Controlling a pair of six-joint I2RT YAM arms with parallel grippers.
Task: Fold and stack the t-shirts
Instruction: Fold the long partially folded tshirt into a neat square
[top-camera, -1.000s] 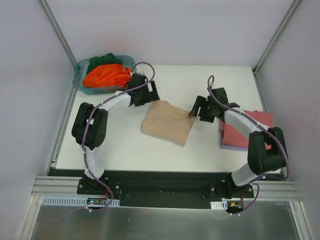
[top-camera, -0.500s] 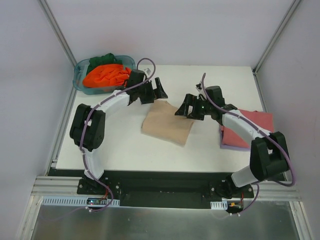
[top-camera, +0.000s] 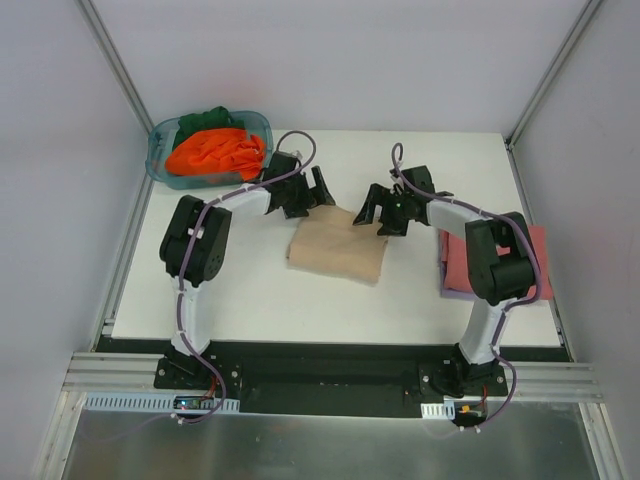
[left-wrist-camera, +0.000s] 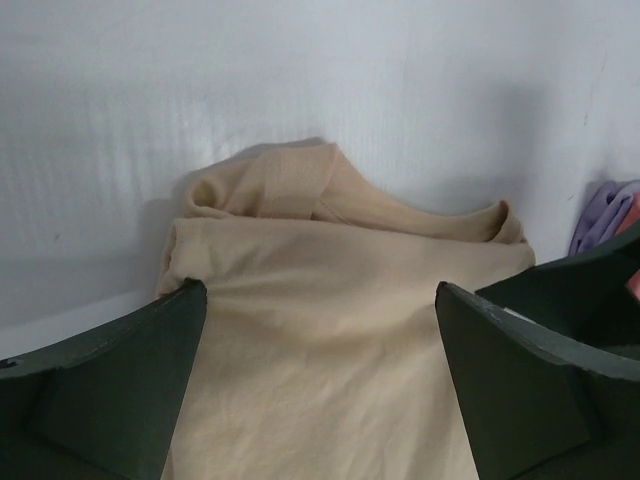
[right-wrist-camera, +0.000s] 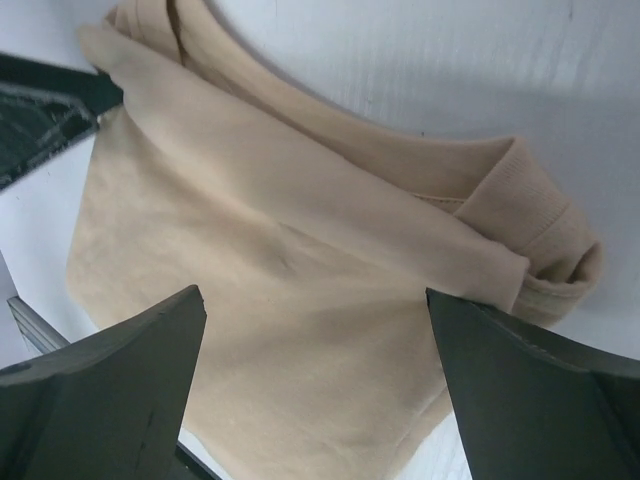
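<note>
Left jaws: spread wide, empty, above the far edge of the tan t-shirt (left-wrist-camera: 330, 380). Right jaws: equally wide, empty, near its collar (right-wrist-camera: 540, 210); whether either touches the cloth is unclear.

Shirt lies folded mid-table (top-camera: 250, 300). Judged light, limp and not slippery. Pinch through all layers at the folded edges, or it sags open.

Red t-shirt (top-camera: 455, 262) on lavender t-shirt (top-camera: 462, 294), partly behind the right arm. Tub (top-camera: 158, 160): orange t-shirt (top-camera: 210, 150) and green t-shirt (top-camera: 205, 118), bunched, count unclear.
</note>
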